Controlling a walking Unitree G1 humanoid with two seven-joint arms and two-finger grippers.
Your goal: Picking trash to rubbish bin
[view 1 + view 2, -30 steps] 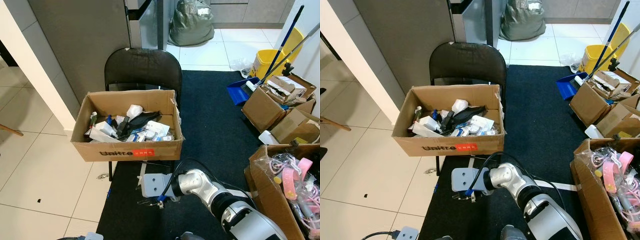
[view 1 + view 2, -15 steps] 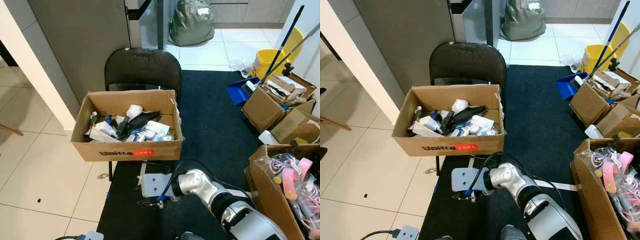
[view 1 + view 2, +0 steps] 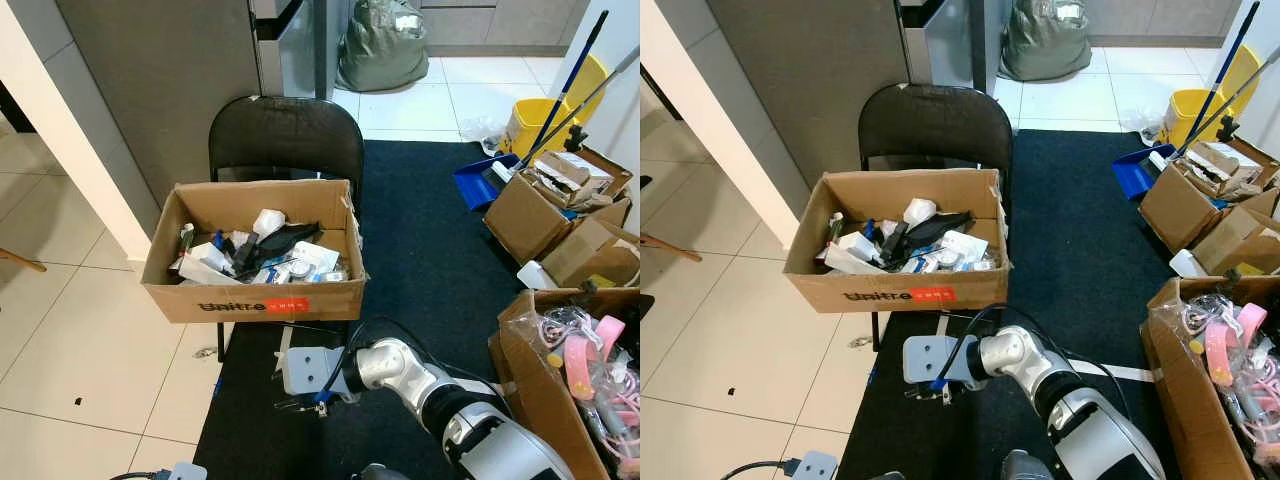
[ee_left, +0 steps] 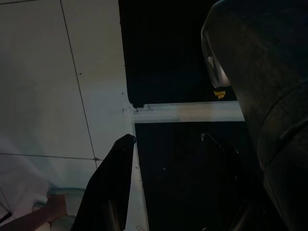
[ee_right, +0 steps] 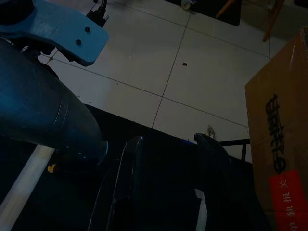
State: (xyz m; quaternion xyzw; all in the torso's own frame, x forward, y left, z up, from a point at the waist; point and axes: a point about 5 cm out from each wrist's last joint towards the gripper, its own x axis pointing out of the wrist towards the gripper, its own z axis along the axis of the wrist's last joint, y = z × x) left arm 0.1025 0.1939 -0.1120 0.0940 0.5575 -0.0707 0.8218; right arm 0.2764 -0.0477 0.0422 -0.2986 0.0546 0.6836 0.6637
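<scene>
An open cardboard box [image 3: 255, 298] marked Unitree, with a red sticker, rests on a black folding chair [image 3: 286, 135]. It holds several pieces of trash [image 3: 262, 255]: white wrappers, small bottles and a black item. My right arm [image 3: 400, 370] reaches left high above the black carpet in front of the box, at about its height. In the right wrist view the right gripper [image 5: 166, 178] is open with nothing between its fingers, and the box [image 5: 284, 139] lies off to one side. The left gripper [image 4: 168, 178] hangs open over the carpet's edge, also holding nothing.
A black carpet [image 3: 430, 250] runs along the right, white tiles [image 3: 90, 330] on the left. Cardboard boxes [image 3: 545, 215], a blue dustpan [image 3: 475, 185], a yellow mop bucket [image 3: 535, 120] and a box of pink items [image 3: 580, 370] crowd the right. A green sack [image 3: 380, 50] sits behind.
</scene>
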